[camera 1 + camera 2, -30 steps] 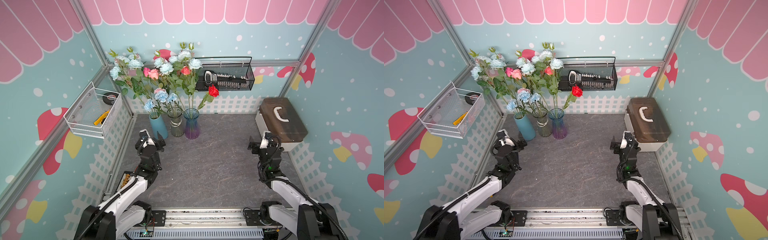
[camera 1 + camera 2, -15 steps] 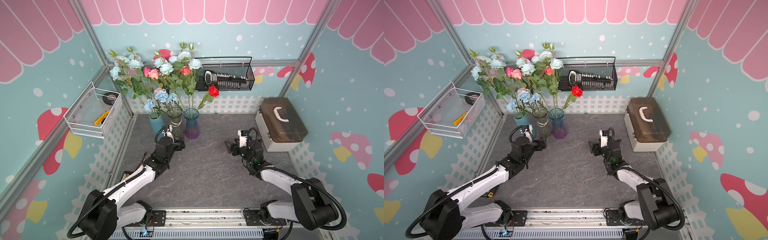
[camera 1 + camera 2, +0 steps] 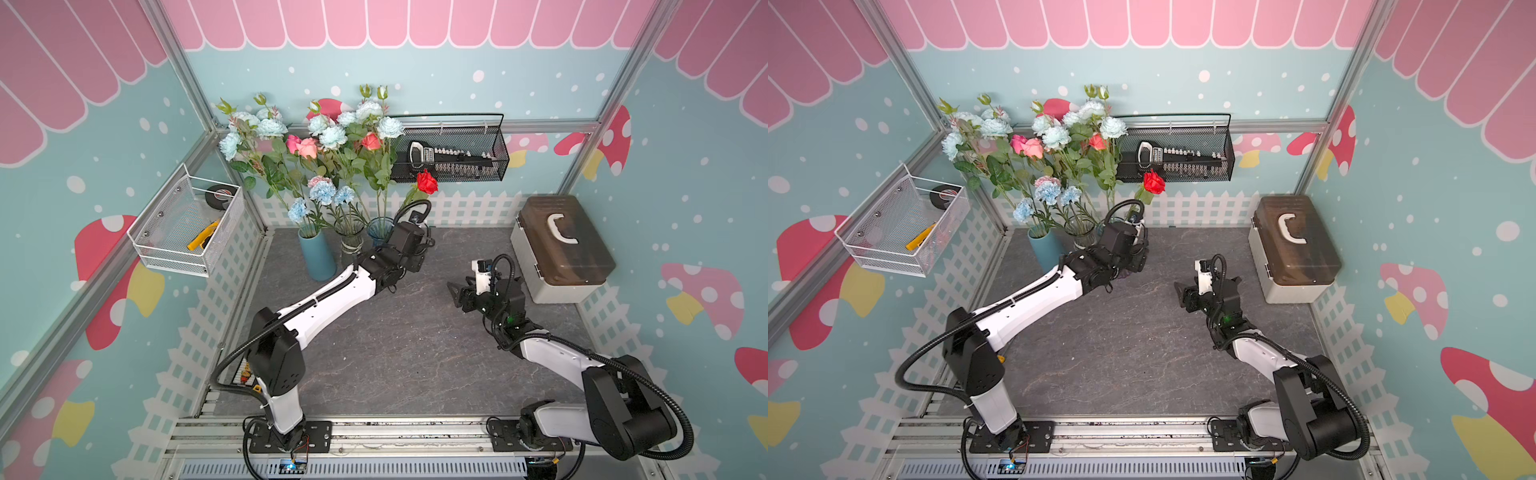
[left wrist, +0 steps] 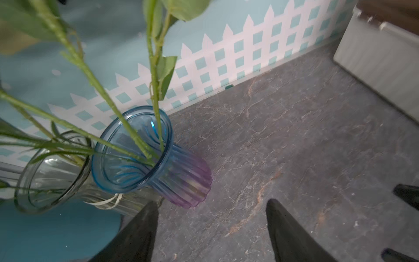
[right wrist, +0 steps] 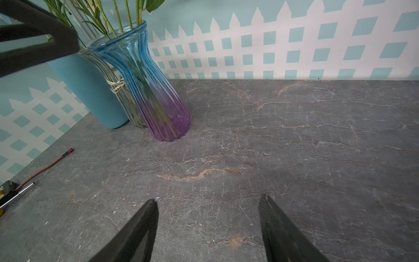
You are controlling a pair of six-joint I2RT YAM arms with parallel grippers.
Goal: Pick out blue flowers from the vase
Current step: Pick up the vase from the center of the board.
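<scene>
The blue flowers (image 3: 332, 135) are pale ruffled blooms on long green stems, with smaller blue carnations (image 3: 322, 192) lower down. They stand among pink, coral and red roses in three vases at the back wall: a teal vase (image 3: 318, 257), a clear glass vase (image 3: 351, 245) and a blue-to-purple glass vase (image 4: 181, 179). My left gripper (image 4: 212, 203) hovers open just beside the blue-purple vase, a little above its rim, holding nothing. Green stems (image 4: 156, 90) rise from that vase. My right gripper (image 5: 208, 199) is open and empty over bare table, well to the right of the blue-purple vase (image 5: 154, 90).
A storage box (image 3: 561, 245) with a brown lid sits at the back right. A black wire basket (image 3: 451, 153) hangs on the back wall beside the flowers. A white mesh basket (image 3: 187, 220) hangs on the left wall. A red wire (image 5: 45, 167) lies near the table's left edge.
Both arms have moved inward from the left and right sides. The left one has reached the blue-purple vase and the right one has moved toward the middle. Both jaws have narrowed slightly.
</scene>
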